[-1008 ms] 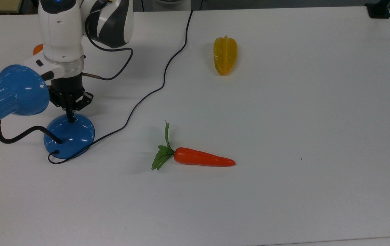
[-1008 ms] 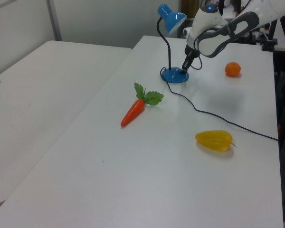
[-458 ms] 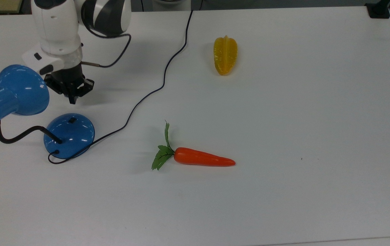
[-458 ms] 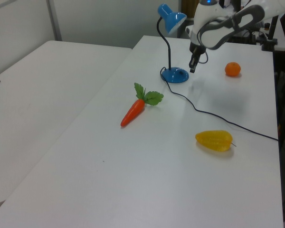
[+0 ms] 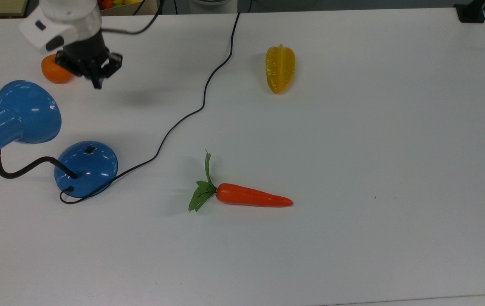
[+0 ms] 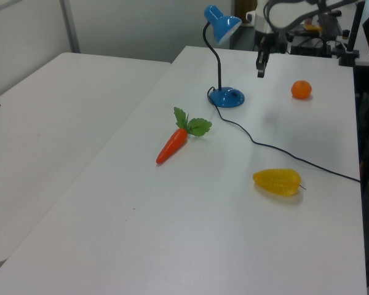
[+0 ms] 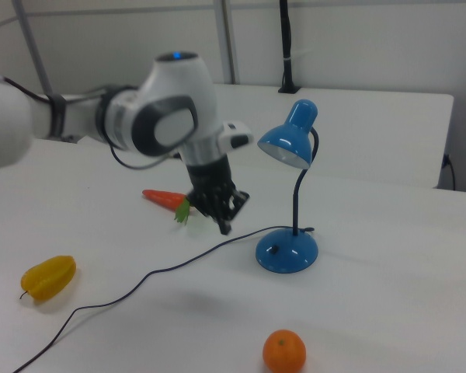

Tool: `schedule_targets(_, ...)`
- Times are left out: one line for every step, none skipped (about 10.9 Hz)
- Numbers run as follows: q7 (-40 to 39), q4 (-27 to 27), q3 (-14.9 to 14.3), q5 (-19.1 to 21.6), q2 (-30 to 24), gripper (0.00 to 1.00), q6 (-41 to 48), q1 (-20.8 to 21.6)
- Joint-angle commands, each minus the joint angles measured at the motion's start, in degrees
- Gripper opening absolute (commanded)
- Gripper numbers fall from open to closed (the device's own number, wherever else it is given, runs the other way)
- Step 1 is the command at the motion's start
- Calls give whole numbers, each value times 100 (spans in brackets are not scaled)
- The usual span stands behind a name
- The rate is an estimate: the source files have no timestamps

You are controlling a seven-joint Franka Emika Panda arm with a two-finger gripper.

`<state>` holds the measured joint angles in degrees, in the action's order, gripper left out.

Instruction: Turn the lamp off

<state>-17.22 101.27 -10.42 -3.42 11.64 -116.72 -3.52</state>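
The lamp stands at the top view's left: a glossy blue shade (image 5: pixel 21 112), a black gooseneck (image 5: pixel 21 169) and a domed blue base (image 5: pixel 86 168) with a small black switch (image 5: pixel 89 149). In the right view its shade (image 7: pixel 289 146) shows no glow over the base (image 7: pixel 287 251). My gripper (image 5: pixel 97 83) hangs in the air well clear of the base, beside an orange, its fingers shut on nothing. The left view shows the gripper (image 6: pixel 260 70) above and to the right of the base (image 6: pixel 226 97). In the right view the gripper (image 7: pixel 224 228) hangs left of the lamp.
The lamp's black cord (image 5: pixel 203 102) snakes from the base to the table's far edge. An orange (image 5: pixel 53 72) lies beside the gripper. A yellow starfruit (image 5: pixel 280 69) and a carrot (image 5: pixel 253 196) lie mid-table. A second white table (image 6: pixel 61 123) adjoins in the left view.
The gripper lifted off the switch on the lamp's base and drew back and up toward the top view's upper edge, uncovering the orange. The lamp has not moved.
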Motion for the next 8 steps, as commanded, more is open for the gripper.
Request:
schedule_targets(16,-467,250,243,-433,0,1105,1)
schedule_targets(17,-607,268,489,-608,0,1394,-17)
schedule_targets(173,-826,277,769,-706,0,1797,-26)
schedule_targets(584,-1115,364,833,-724,9,2141,-26)
schedule_targets(1040,-1388,583,825,-733,17,2405,-78)
schedule_targets(1367,-1495,689,851,-803,45,2556,-113)
schedule_targets(1762,-1496,760,851,-891,80,2592,-114)
schedule_targets(2009,-1505,935,843,-961,93,2593,-131)
